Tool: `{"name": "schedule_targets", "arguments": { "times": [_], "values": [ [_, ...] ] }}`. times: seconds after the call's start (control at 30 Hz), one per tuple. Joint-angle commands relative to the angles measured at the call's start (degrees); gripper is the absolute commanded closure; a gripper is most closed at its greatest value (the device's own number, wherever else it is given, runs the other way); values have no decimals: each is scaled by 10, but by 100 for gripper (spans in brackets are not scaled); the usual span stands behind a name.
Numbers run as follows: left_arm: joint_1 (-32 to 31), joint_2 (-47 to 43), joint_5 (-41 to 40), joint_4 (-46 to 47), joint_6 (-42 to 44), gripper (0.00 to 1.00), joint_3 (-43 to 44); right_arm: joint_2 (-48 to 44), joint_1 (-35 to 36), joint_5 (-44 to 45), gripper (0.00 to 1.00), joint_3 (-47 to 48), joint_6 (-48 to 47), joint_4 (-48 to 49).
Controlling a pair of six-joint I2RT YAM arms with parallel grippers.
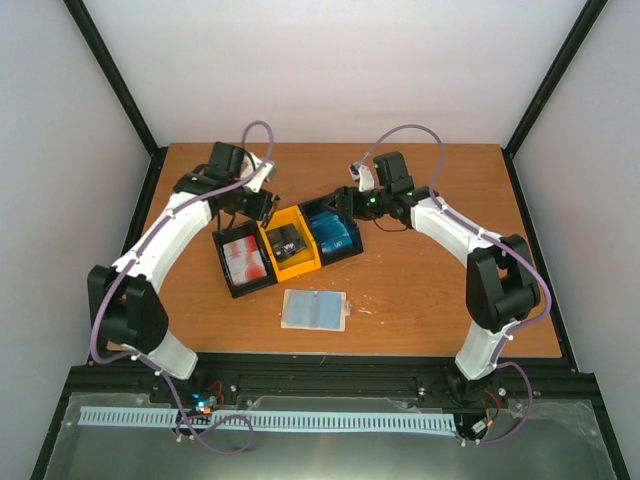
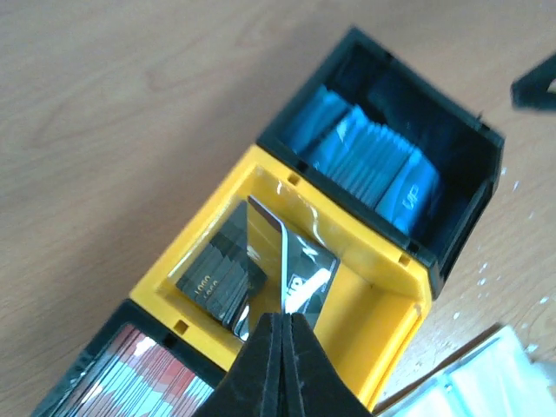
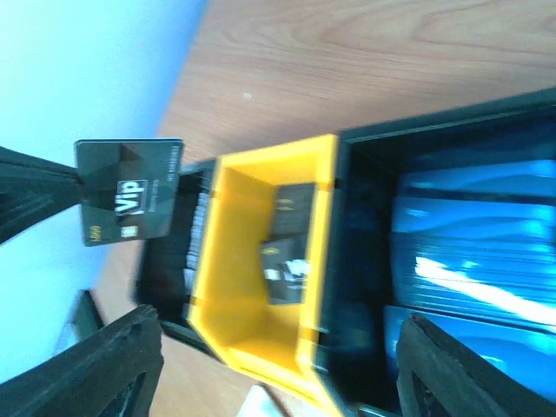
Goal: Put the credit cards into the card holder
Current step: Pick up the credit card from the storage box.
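My left gripper (image 2: 282, 320) (image 1: 268, 208) is shut on a black credit card (image 2: 265, 252) (image 3: 129, 191) and holds it by one edge above the tray's yellow middle compartment (image 2: 395, 295). More black cards (image 2: 217, 274) lie in that compartment. Red-and-white cards (image 1: 245, 258) fill the left compartment and blue cards (image 1: 333, 232) the right one. My right gripper (image 3: 282, 369) (image 1: 347, 203) hangs open over the tray between the yellow and blue compartments, with nothing between its fingers. The card holder (image 1: 313, 310) lies open and flat on the table, in front of the tray.
The black-and-yellow three-compartment tray (image 1: 300, 268) stands slanted at the table's middle. White walls with black frame posts close in the wooden table (image 1: 450, 290) at the back and sides. Both arm bases stand at the near edge.
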Motion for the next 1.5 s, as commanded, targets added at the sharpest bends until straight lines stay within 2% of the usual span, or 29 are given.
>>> {"name": "schedule_targets", "arguments": {
  "times": [0.0, 0.23, 0.37, 0.5, 0.67, 0.87, 0.97, 1.1, 1.2, 1.33, 1.47],
  "values": [
    [41, -41, 68, 45, -110, 99, 9, -2, 10, -109, 24, -5, 69, 121],
    [91, -64, 244, 107, -299, 99, 19, 53, 34, -171, 17, 28, 208, 272],
    [114, -77, 369, 192, -389, 99, -30, 91, 51, -193, 16, 67, 247, 296],
    [127, -79, 434, 239, -439, 100, -60, 107, 60, -216, 20, 73, 308, 356],
    [133, -83, 461, 272, -467, 99, -74, 111, 60, -250, 37, 38, 412, 510],
    [133, -73, 480, 300, -504, 99, -60, 136, 60, -262, 62, 9, 593, 732],
    [135, -74, 476, 299, -506, 99, -50, 139, 58, -252, 78, 1, 633, 781],
    [140, -80, 483, 301, -515, 99, -60, 129, 54, -244, 96, -2, 638, 787],
    [147, -86, 493, 304, -522, 99, -66, 120, 52, -247, 97, -1, 639, 795],
    [150, -88, 522, 310, -520, 85, -69, 112, 48, -260, 97, -3, 660, 825],
    [150, -89, 563, 318, -520, 76, -76, 116, 48, -274, 97, -7, 749, 905]
  ]
}}
